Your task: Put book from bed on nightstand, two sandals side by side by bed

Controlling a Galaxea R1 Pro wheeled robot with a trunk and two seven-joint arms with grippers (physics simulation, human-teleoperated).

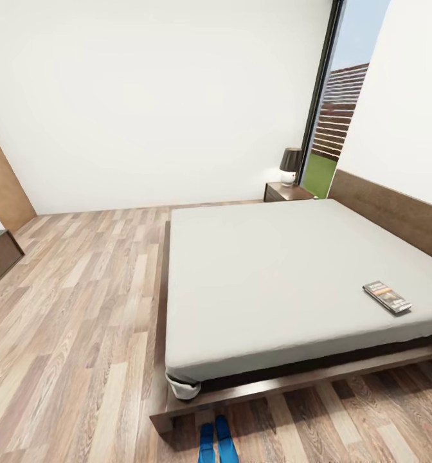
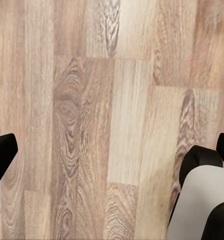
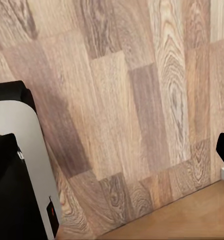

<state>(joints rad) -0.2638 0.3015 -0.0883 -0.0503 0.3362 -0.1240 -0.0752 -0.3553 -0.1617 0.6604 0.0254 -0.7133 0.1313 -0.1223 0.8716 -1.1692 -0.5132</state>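
A wood-plank floor and white walls are seen; the book lies on the bed near the headboard side; two sandals are set side by side at the bed's foot; a nightstand stands beyond; the left gripper and right gripper are held spread wide over bare floor, empty.

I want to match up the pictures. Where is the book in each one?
Head view: the book lies flat on the bed, near its right edge.
Left wrist view: the book is not in it, just floor planks.
Right wrist view: the book is not in it either.
Shared landmark: the wood-plank floor, seen in all three views.
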